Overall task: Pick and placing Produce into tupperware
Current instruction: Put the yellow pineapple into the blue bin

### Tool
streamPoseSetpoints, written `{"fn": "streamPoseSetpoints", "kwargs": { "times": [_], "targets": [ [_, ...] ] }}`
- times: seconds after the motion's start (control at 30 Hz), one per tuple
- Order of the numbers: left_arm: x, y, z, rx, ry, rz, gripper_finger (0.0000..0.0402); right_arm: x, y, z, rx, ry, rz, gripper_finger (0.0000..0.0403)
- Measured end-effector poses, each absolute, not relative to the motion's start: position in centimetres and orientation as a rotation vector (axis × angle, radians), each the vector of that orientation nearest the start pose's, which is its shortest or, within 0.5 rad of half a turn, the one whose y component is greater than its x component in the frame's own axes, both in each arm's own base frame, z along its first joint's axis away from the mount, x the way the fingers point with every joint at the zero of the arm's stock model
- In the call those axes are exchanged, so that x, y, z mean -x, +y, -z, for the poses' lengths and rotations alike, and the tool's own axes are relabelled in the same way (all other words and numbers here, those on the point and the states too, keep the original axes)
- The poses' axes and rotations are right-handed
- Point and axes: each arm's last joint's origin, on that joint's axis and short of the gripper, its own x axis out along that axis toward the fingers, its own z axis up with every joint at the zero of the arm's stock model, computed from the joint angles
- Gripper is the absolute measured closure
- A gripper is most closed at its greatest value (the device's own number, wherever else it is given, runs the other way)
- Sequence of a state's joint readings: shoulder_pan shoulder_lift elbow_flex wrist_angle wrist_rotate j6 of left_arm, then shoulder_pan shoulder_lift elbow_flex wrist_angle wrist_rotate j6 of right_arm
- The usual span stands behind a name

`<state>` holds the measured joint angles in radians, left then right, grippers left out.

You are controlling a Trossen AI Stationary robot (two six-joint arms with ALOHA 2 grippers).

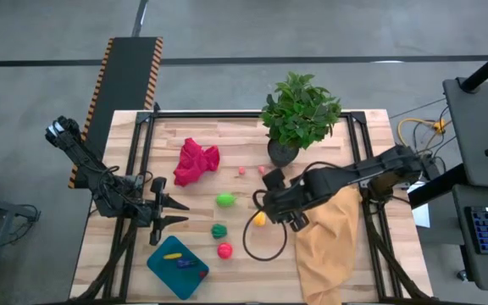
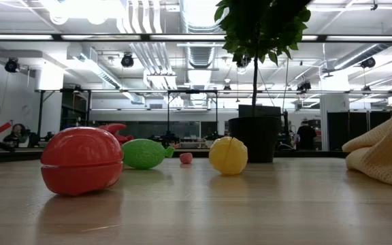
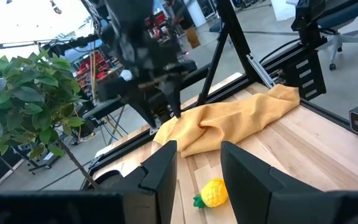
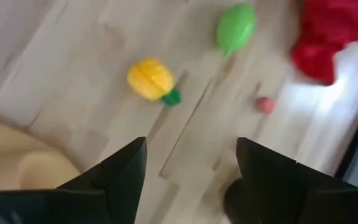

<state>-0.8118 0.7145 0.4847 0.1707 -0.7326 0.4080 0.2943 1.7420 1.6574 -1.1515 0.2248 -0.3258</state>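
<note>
The teal tupperware [image 1: 163, 271] sits at the table's near left and holds a yellow piece [image 1: 173, 255] and a purple piece [image 1: 185, 264]. Loose on the wood lie a bright green piece [image 1: 225, 200], a dark green piece [image 1: 219, 230], a red piece [image 1: 224, 250], a yellow piece [image 1: 260, 219] and tiny pink pieces [image 1: 241, 170]. My right gripper [image 4: 191, 168] is open and hovers near the yellow piece [image 4: 149, 79], touching nothing. My left gripper [image 1: 172, 212] is open, just beyond the tupperware's far side, facing across the table toward the yellow piece [image 3: 215, 193].
A potted plant [image 1: 299, 114] stands at the far middle, with a red cloth [image 1: 195, 161] to its left. A mustard cloth [image 1: 329, 237] covers the near right, under my right arm. A black cable loop [image 1: 265, 241] hangs from my right arm, above the table near the yellow piece.
</note>
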Motion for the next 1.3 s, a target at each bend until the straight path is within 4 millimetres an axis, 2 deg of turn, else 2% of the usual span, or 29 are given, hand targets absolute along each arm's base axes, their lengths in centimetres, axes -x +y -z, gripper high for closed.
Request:
{"fn": "streamPoseSetpoints", "kwargs": {
  "times": [0.17,0.37,0.57,0.7,0.83,1.03,1.3],
  "targets": [
    [-12.6,-10.4,-27.4,-0.448,0.025,0.087,0.0292,-33.2,9.6,-28.4,0.523,1.240,-0.288,0.0168],
    [-12.6,-10.4,-27.4,-0.450,0.027,0.085,0.0292,-33.6,10.0,-25.1,0.426,1.193,-0.310,0.0172],
    [-12.6,-10.4,-27.4,-0.450,0.027,0.085,0.0292,-33.9,10.1,-22.5,0.467,1.100,-0.361,0.0172],
    [-12.6,-10.4,-27.4,-0.449,0.026,0.084,0.0292,-33.9,10.7,-21.2,0.561,1.018,-0.456,0.0172],
    [-12.6,-10.4,-27.4,-0.449,0.027,0.082,0.0292,-33.9,11.0,-20.6,0.643,0.974,-0.503,0.0172],
    [-12.6,-10.4,-27.4,-0.449,0.027,0.081,0.0292,-34.1,10.7,-20.7,0.636,0.960,-0.483,0.0169],
    [-12.6,-10.4,-27.4,-0.449,0.027,0.081,0.0292,-34.6,10.0,-20.9,0.660,0.948,-0.378,0.0114]
  ]
}}
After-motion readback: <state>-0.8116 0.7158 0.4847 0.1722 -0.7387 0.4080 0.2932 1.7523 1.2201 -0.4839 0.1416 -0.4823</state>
